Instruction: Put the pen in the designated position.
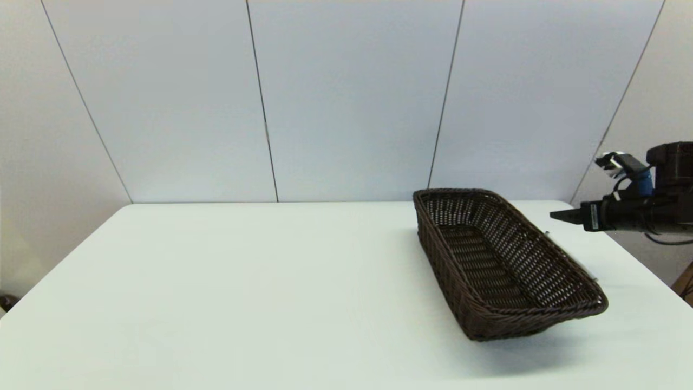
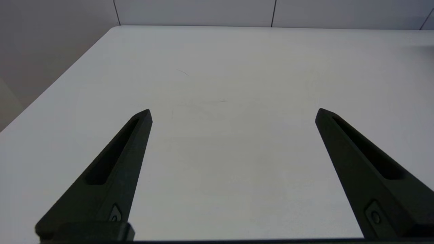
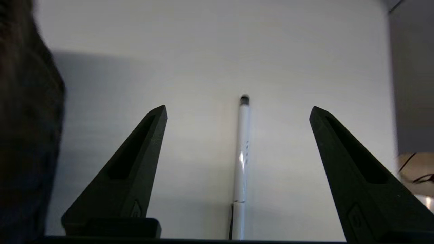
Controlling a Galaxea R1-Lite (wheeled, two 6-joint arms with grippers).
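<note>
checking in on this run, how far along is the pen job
The placing is done: the pen lies flat on the table beside the basket, which holds nothing. In hand: the open right gripper is drawing back from the pen. Left: withdrawing the right arm. The left gripper is idle and open.

The pen (image 3: 242, 159) runs off the right wrist view's edge; the basket (image 3: 23, 128), at nine o'clock, is a blurred, cropped mass.

White table with a basket and a pen

The white table (image 1: 243, 298) carries a dark wicker basket (image 1: 503, 260) toward its right side; the white pen (image 3: 242, 152) lies flat on the tabletop just beside the basket.
</note>
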